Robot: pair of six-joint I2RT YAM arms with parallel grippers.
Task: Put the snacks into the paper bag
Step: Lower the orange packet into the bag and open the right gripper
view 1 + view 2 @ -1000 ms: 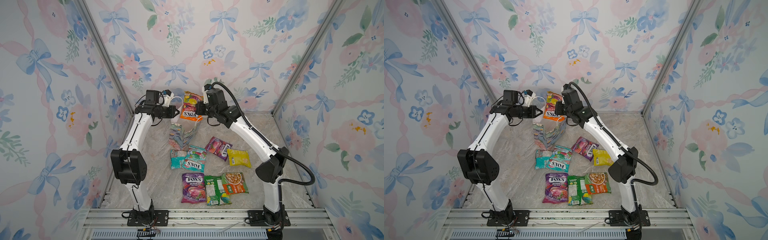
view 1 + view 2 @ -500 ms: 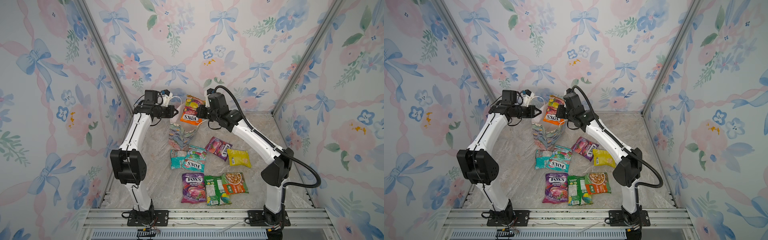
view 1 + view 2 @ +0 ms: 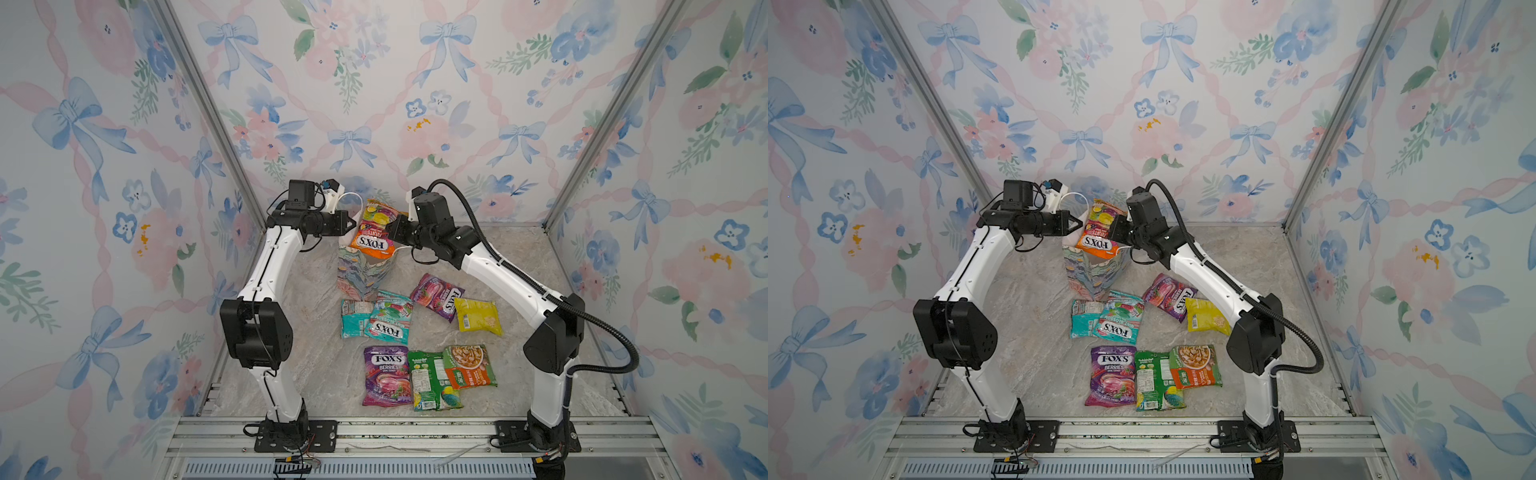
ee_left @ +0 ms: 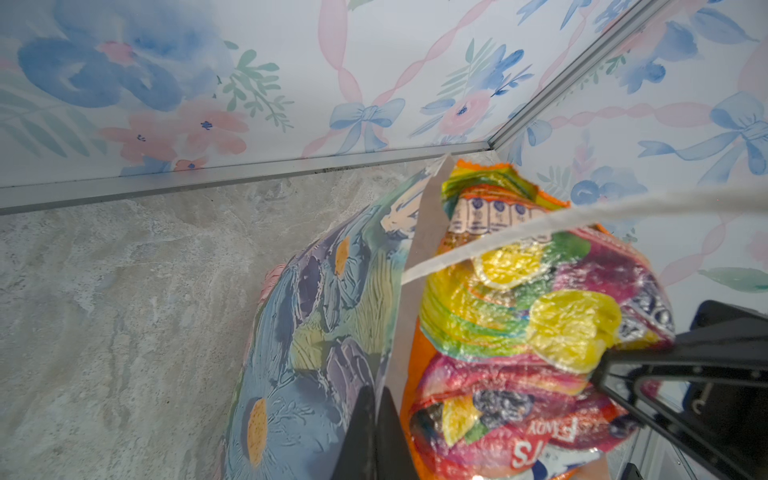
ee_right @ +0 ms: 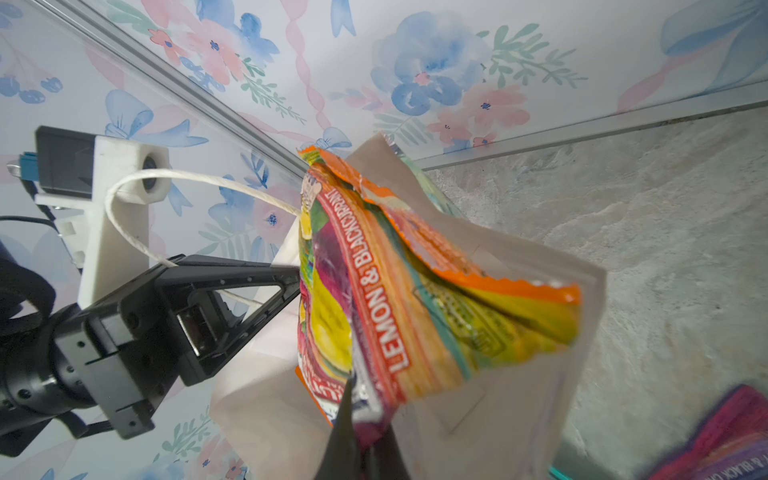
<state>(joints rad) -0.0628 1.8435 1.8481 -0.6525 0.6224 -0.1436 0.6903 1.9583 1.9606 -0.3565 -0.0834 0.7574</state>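
Pinching the rim of the small upright paper bag with a blue, green and pink painted floral outside point(image 3: 360, 276), the left gripper point(image 3: 347, 224) is fully closed. The paper wall is clamped between its jaws, and one white cord handle point(image 4: 457, 258) loops up beside that wrist. Just right of this gripper, close against the bag's white inside, sits the flat glossy orange FOX'S candy packet point(image 3: 374, 232). Its long axis tilts from the logo end at the mouth up to a serrated end well above the rim; how deep it sits I cannot tell. The right gripper point(image 3: 392, 236), the nearer one to the packet, is clamped tight on the packet's edge near the logo end. The seven other packets point(image 3: 388, 320) lie on the marbled surface point(image 3: 324, 374), well apart from both grippers, toward the arm bases.
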